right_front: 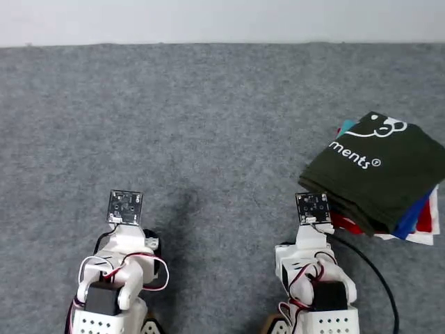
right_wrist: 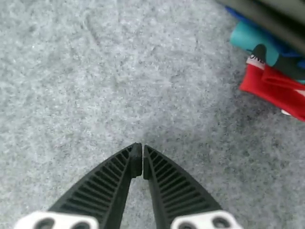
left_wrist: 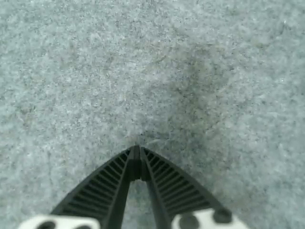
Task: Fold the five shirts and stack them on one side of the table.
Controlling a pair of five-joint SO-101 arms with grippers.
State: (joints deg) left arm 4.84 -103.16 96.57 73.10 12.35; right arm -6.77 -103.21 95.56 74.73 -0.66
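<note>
Two pincers, both closed and holding nothing. The left pincer (left_wrist: 137, 151) has its black ribbed fingers (left_wrist: 102, 188) pressed together at the tips, pointing down at bare grey surface (left_wrist: 95, 71). The right pincer (right_wrist: 139, 149) is the same: tips meeting with only a hairline seam, nothing between them, grey felt below.

From the high view, two white arms sit at the near edge. The left arm (right_front: 115, 278) is well apart from the clothing. The right arm (right_front: 314, 278) is just beside it. Each carries one small wrist camera board, so two boards: one on the left arm (right_front: 125, 207), one on the right arm (right_front: 312, 207). The right board overlaps the near corner of the stack in that view.

One stack (right_front: 379, 181) of folded shirts lies on the right side of the surface, running to the frame edge. The dark shirt (right_front: 389, 174) with white print is on top and covers most of the rest. Under it four more colours peek out: teal edge (right_front: 345, 129) at the far side, blue edge (right_front: 415, 212), red edge (right_front: 348, 224) and white edge (right_front: 417, 238) on the near side. That makes five layers by colour. The right wrist view shows the same pile close to the closed tips but not touching them, with the teal fold (right_wrist: 248, 40) and the red fold (right_wrist: 274, 88).

One black cable (right_front: 375, 271) curves over the felt from the right arm's base, passing near the stack. Red and white wires (right_front: 156, 268) loop around the arm joints. A pale wall strip (right_front: 208, 21) runs along the far edge.
</note>
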